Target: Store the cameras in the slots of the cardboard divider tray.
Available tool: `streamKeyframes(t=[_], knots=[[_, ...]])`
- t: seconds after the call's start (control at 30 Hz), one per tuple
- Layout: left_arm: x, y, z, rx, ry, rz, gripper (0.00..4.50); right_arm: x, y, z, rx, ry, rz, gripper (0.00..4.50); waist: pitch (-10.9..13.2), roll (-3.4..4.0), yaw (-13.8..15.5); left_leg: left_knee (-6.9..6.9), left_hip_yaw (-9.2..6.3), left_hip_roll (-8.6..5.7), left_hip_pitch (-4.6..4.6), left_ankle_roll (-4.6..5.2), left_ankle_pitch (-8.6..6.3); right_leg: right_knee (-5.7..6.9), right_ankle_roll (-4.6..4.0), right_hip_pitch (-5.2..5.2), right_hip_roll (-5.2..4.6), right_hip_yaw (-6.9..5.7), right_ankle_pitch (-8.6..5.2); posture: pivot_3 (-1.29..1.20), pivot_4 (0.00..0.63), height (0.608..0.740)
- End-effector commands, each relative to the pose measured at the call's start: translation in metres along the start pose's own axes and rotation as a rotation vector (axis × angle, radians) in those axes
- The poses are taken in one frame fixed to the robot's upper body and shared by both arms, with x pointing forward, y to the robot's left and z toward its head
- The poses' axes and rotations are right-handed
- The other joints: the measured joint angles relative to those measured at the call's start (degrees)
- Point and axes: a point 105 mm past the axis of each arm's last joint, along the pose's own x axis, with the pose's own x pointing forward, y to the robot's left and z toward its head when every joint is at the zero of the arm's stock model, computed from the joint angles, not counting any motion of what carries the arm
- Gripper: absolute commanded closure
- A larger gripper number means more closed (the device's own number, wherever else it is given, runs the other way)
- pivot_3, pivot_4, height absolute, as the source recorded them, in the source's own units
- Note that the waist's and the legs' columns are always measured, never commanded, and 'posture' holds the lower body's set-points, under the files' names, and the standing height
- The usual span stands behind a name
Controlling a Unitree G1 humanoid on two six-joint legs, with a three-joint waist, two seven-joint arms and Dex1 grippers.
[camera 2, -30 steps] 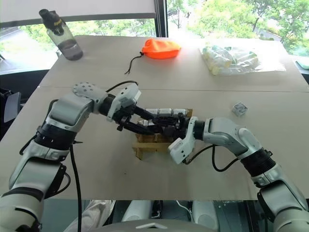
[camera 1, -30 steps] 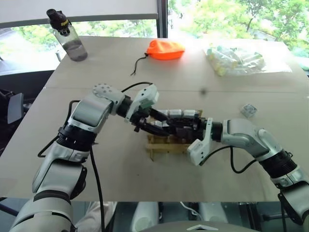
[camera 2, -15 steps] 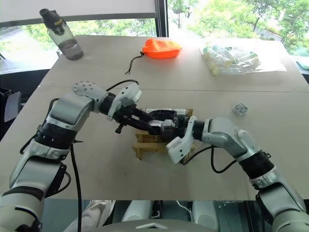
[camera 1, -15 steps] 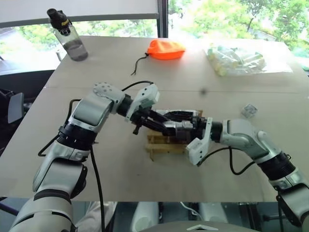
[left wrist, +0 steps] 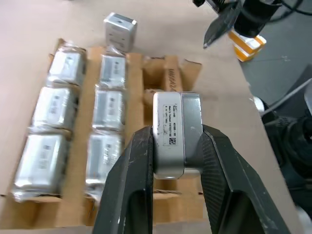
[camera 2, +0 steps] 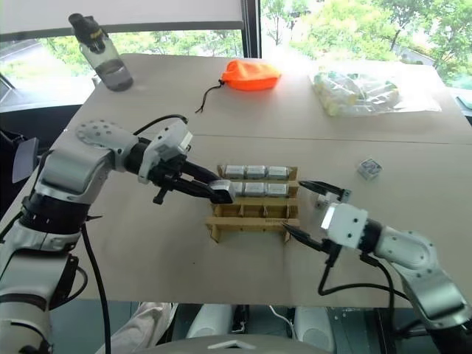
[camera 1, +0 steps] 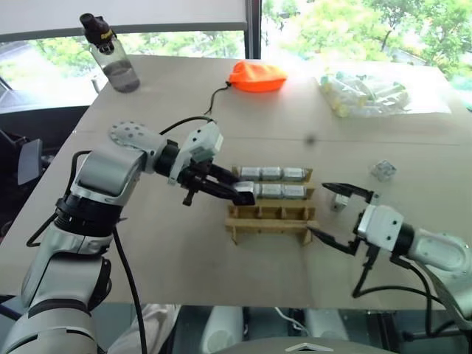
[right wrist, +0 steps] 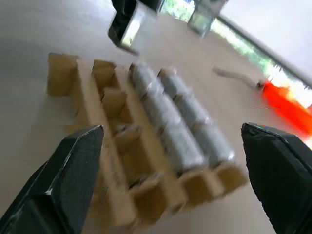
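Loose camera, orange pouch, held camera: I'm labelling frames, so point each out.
loose camera (camera 1: pixel 381 169): left eye view, top face.
orange pouch (camera 1: pixel 257 77): left eye view, middle of fabric.
held camera (left wrist: pixel 176 132): left wrist view, labelled face.

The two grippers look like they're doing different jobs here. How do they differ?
The left gripper is shut on a camera, held above the cardboard divider tray; the right gripper is wide open and holds nothing. The left one reaches in over the tray's left end, while the right one sits off the tray's right end, beside the loose camera. Both have two black fingers and point toward the tray.
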Motion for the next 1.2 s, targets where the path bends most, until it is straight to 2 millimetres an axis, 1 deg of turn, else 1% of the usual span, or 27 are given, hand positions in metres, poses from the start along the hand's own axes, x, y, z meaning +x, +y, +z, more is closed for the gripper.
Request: streamKeyframes(t=[0.03,0.07,0.17,0.27,0.37,0.5,0.67,0.77,0.9,0.97,1.07,1.2], knots=[[0.000,-0.004,0.014,0.045,-0.058,0.044,3.77,-0.026,-0.012,0.024,0.223,-0.210,0.006,0.00,0.01,-0.01,0.02,0.00,-0.04,-0.01,-0.01,0.01,0.00,0.00,0.00,0.00,0.00,-0.04,0.00,0.00,0.150,0.726],[0.002,-0.007,0.013,0.036,-0.063,0.043,3.77,-0.033,-0.008,0.019,0.266,-0.190,0.073,0.00,0.01,-0.01,-0.02,0.04,-0.06,0.00,0.00,0.01,0.00,0.00,0.00,0.03,0.01,-0.05,0.00,0.00,0.150,0.726],[0.006,-0.013,0.008,0.024,-0.059,0.055,3.77,-0.047,-0.002,0.003,0.347,-0.133,0.183,0.00,0.00,-0.06,-0.03,0.04,-0.05,-0.01,0.10,0.10,-0.05,-0.03,0.00,0.15,-0.02,-0.03,0.01,0.00,0.150,0.726],[0.010,-0.014,0.002,0.024,-0.032,0.077,3.77,-0.062,0.005,-0.014,0.390,-0.074,0.284,0.00,0.00,-0.05,0.06,0.03,-0.16,-0.02,0.07,0.10,-0.06,-0.04,-0.01,0.15,0.00,-0.03,0.00,0.00,0.150,0.726],[0.013,-0.012,-0.005,0.034,-0.005,0.109,3.77,-0.074,0.008,-0.026,0.367,-0.065,0.373,0.00,0.00,-0.06,0.10,0.04,-0.14,-0.03,0.07,0.11,-0.06,-0.04,-0.01,0.15,0.00,-0.06,0.00,0.00,0.150,0.726],[0.018,-0.004,-0.007,0.055,-0.010,0.153,3.77,-0.079,0.000,-0.042,0.285,-0.009,0.397,0.00,0.01,-0.06,0.07,0.06,-0.13,-0.05,0.08,0.11,-0.06,-0.04,0.00,0.17,-0.02,-0.11,0.00,0.00,0.150,0.726],[0.022,-0.003,-0.009,0.084,0.004,0.143,3.77,-0.076,-0.003,-0.041,0.250,-0.046,0.395,0.00,0.01,-0.05,0.09,0.06,-0.15,-0.04,0.07,0.09,-0.05,-0.04,-0.01,0.17,-0.01,-0.15,0.00,0.00,0.150,0.726],[0.025,-0.005,-0.008,0.100,0.003,0.114,3.77,-0.077,-0.001,-0.043,0.235,-0.030,0.397,0.00,0.01,-0.05,0.11,0.08,-0.13,-0.06,0.06,0.09,-0.05,-0.05,0.00,0.17,-0.06,-0.15,0.00,0.00,0.150,0.726],[0.028,-0.007,-0.015,0.139,0.046,0.079,3.77,-0.077,0.001,-0.042,0.230,-0.035,0.386,0.00,0.01,-0.05,0.15,0.11,-0.16,-0.05,0.06,0.09,-0.05,-0.03,0.00,0.18,-0.06,-0.18,0.00,0.00,0.150,0.726],[0.028,-0.008,-0.018,0.158,0.065,0.054,3.77,-0.076,0.002,-0.040,0.230,-0.038,0.386,0.00,0.01,-0.04,0.14,0.11,-0.15,-0.05,0.07,0.09,-0.05,-0.02,0.00,0.18,-0.05,-0.17,0.00,0.00,0.150,0.726],[0.025,-0.004,-0.021,0.177,0.093,0.052,3.77,-0.075,0.004,-0.038,0.247,-0.044,0.386,0.00,0.01,-0.04,0.15,0.11,-0.14,-0.06,0.07,0.09,-0.05,-0.02,0.00,0.18,-0.05,-0.17,0.00,0.00,0.150,0.726],[0.021,-0.002,-0.020,0.181,0.104,0.048,3.77,-0.073,0.004,-0.038,0.238,-0.046,0.374,0.00,0.01,-0.04,0.14,0.16,-0.15,-0.06,0.06,0.09,-0.05,0.00,0.00,0.19,-0.05,-0.17,0.00,0.00,0.150,0.726]])
